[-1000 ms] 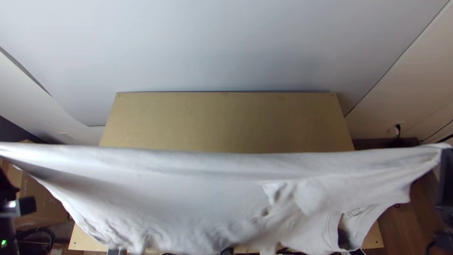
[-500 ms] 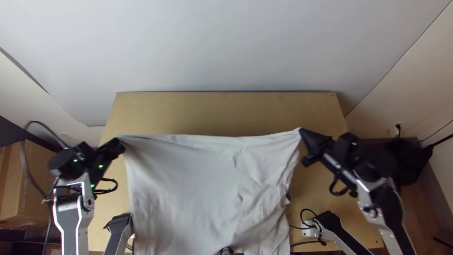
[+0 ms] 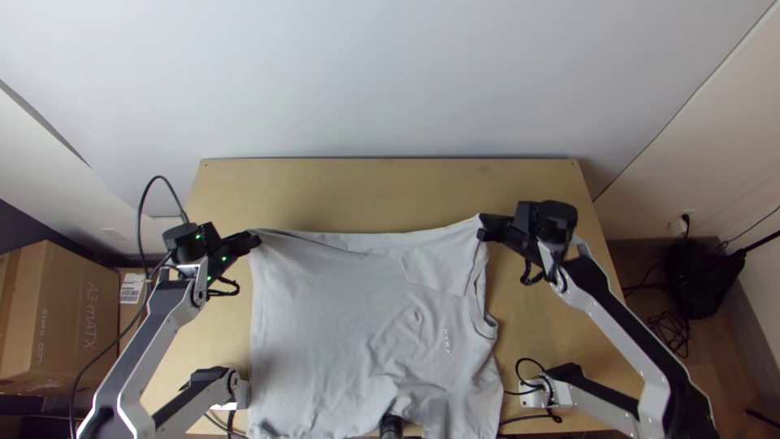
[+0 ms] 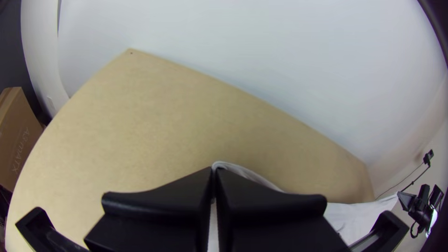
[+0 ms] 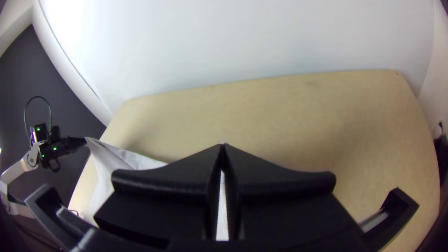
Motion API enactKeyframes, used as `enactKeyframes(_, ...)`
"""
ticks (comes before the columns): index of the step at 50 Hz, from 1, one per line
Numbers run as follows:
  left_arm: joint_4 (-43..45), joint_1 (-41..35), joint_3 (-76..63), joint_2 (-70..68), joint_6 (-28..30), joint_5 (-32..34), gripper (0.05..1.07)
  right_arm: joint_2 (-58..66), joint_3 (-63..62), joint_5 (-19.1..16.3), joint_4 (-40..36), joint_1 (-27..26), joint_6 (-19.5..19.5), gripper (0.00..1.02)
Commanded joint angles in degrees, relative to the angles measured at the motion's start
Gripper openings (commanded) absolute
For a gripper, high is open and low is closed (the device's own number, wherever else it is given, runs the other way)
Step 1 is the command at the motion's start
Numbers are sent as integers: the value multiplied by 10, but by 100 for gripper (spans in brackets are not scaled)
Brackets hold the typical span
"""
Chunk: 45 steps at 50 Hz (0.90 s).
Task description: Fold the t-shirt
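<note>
In the top view my left gripper point(image 3: 253, 238) is shut on one upper corner of the white t-shirt point(image 3: 341, 317), and my right gripper point(image 3: 483, 228) is shut on the opposite corner. The shirt hangs between them with its upper edge slightly sagging, its lower part wrinkled towards the table's near edge. A neck opening lies along its right side. In the left wrist view cloth comes out between the fingertips of my left gripper point(image 4: 213, 171). In the right wrist view a white strip of shirt point(image 5: 222, 210) runs between the fingers of my right gripper point(image 5: 223, 148).
The wooden table point(image 3: 382, 191) has bare wood beyond the shirt and at its right side. A pale wall point(image 3: 390, 81) rises behind the far edge. Cardboard boxes point(image 3: 61, 317) stand left of the table; a black bag point(image 3: 703, 280) and cables lie on the floor at right.
Both grippers have come closer together and moved lower and away from the camera, carrying the shirt. Its first wide, taut stretch has become narrower, and more of the table and both arms now show.
</note>
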Motion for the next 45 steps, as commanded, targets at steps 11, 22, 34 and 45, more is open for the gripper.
enactKeyframes(11,74,-1,119,208,25,-2,8,191,144,-20,18,-70,9,2)
enactKeyframes(22,73,-2,247,348,28,1,8,315,240,-20,15,-90,16,2)
enactKeyframes(34,49,-18,408,482,28,1,8,432,377,-20,-3,-112,17,2)
enactKeyframes(45,-4,-29,560,573,22,1,8,515,491,-20,-43,-129,25,2)
